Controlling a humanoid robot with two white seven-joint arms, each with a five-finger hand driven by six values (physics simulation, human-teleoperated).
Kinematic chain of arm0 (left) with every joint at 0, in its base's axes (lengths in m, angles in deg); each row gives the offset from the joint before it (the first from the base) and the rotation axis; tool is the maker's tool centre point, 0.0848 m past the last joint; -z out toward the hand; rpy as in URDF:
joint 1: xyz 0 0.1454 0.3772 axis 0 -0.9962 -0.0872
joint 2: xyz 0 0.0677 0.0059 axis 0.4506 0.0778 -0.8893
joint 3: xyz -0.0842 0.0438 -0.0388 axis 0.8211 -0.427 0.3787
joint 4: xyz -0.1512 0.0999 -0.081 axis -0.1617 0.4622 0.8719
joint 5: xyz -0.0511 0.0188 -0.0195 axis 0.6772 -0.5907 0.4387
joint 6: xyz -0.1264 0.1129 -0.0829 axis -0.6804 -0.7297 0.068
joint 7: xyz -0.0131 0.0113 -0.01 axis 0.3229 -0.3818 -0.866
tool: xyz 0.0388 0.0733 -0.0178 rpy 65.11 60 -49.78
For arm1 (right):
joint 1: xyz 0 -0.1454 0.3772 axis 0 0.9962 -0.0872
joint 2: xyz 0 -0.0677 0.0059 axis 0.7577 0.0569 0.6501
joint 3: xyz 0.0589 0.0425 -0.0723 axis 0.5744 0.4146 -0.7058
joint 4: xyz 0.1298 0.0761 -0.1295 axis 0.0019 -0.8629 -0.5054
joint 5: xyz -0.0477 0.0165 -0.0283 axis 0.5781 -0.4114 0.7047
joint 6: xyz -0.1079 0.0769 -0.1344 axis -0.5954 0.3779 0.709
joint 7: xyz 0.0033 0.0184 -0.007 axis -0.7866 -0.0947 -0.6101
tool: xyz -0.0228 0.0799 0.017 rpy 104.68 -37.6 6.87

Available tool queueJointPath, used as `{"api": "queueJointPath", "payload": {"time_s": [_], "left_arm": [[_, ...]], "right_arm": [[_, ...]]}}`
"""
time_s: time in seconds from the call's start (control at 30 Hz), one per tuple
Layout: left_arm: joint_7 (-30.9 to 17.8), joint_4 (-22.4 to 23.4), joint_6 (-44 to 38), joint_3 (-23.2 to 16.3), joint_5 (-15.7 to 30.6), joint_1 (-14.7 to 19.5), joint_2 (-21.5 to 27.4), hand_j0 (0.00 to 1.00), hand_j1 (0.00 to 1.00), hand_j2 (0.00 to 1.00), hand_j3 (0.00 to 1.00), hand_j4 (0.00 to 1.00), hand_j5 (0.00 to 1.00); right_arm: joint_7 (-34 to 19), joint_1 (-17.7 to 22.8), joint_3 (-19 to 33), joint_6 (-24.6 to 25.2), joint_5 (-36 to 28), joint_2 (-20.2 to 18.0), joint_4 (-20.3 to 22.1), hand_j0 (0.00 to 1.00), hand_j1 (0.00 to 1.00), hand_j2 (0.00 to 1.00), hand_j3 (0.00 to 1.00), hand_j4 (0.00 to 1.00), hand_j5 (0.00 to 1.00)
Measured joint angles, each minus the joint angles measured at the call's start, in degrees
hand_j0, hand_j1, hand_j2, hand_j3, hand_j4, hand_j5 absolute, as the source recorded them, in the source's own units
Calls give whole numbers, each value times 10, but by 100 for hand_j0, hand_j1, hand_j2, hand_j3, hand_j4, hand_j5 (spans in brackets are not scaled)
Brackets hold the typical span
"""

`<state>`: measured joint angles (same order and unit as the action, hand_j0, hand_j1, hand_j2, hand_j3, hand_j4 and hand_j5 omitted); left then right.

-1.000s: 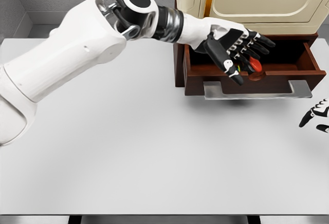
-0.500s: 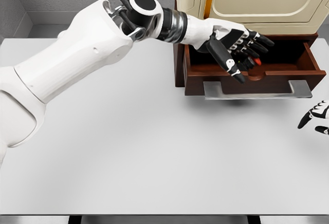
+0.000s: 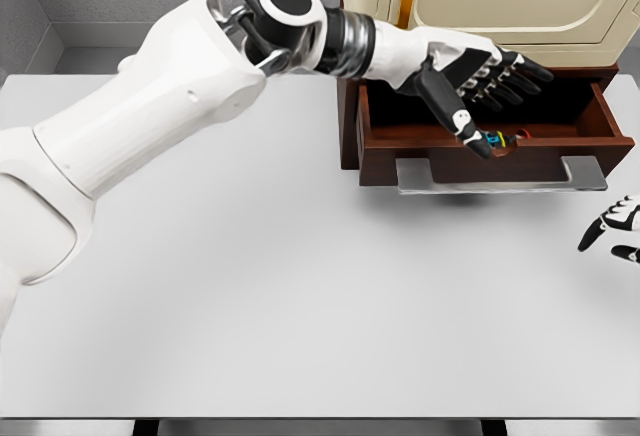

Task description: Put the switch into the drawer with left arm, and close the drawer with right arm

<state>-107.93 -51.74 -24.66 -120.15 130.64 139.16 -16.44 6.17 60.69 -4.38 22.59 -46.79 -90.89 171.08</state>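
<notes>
My left hand point(image 3: 487, 81) spread empty over the open drawer point(image 3: 600, 128); switch point(image 3: 503, 140) lies inside, at six o'clock of my palm. Lift clear before right hand point(image 3: 613, 229) pushes.

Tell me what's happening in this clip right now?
The left hand is stretched over the open wooden drawer, fingers spread and holding nothing. A small colourful object, apparently the switch, lies inside the drawer near its front wall, just beside the thumb tip. The drawer is not yet closed, its metal handle sticking out over the white table. The right hand shows only at the right edge, low over the table and away from the handle.
</notes>
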Motion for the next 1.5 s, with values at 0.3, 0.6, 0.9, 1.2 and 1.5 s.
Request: {"api": "queueJointPath", "payload": {"time_s": [0.3, 0.6, 0.9, 1.2, 1.5], "left_arm": [[0, -288, 67, 7, 51, -11, 239, 100, 100, 100, 100, 100, 100], [0, -349, 181, -10, -20, -32, 504, 100, 100, 100, 100, 100, 100], [0, -328, 301, -62, -378, -14, 544, 100, 100, 100, 100, 100, 100], [0, -328, 540, -62, -569, -24, 565, 100, 100, 100, 100, 100, 100], [0, -325, 560, -55, -590, -23, 580, 100, 100, 100, 100, 100, 100]], "right_arm": [[0, -19, -11, 0, 0, -15, 0, 50, 50, 50, 50, 50, 50], [0, -51, -21, 0, 0, -22, 0, 53, 53, 53, 53, 53, 53], [2, -82, -49, 8, -8, -27, 0, 54, 54, 54, 54, 54, 54], [1, -117, -75, 8, -5, -27, -2, 55, 55, 55, 55, 55, 55], [8, -158, -133, 31, -55, -27, -12, 57, 57, 57, 57, 57, 57]]}}
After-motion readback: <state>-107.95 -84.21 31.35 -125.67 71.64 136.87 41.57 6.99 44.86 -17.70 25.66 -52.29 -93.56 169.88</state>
